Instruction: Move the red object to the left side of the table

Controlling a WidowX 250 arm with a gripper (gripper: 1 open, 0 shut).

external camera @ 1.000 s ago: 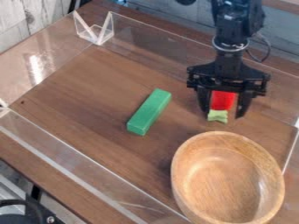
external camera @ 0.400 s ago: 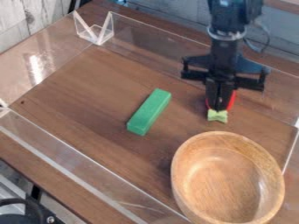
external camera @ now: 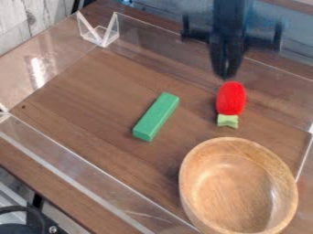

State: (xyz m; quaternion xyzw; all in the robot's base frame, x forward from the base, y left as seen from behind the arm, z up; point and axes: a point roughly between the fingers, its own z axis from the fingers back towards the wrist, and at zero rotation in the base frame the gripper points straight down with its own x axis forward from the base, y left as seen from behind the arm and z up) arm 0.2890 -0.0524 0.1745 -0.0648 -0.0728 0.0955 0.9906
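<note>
Hand (external camera: 225, 62) has risen, blurred, off the red strawberry-like toy (external camera: 232, 99); fingers narrow, nothing seen between them. Toy remains near the worktop's (external camera: 91, 107) right edge, just beyond the wooden bowl (external camera: 239, 187). Grasp apparently missed; retry needed before any leftward transfer.

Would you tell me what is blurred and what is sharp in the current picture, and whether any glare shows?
In the camera view, the gripper is smeared, its fingers reduced to dark, see-through streaks; the red object, green block and wooden bowl keep fairly crisp outlines; pale reflections show along the clear acrylic wall.
</note>
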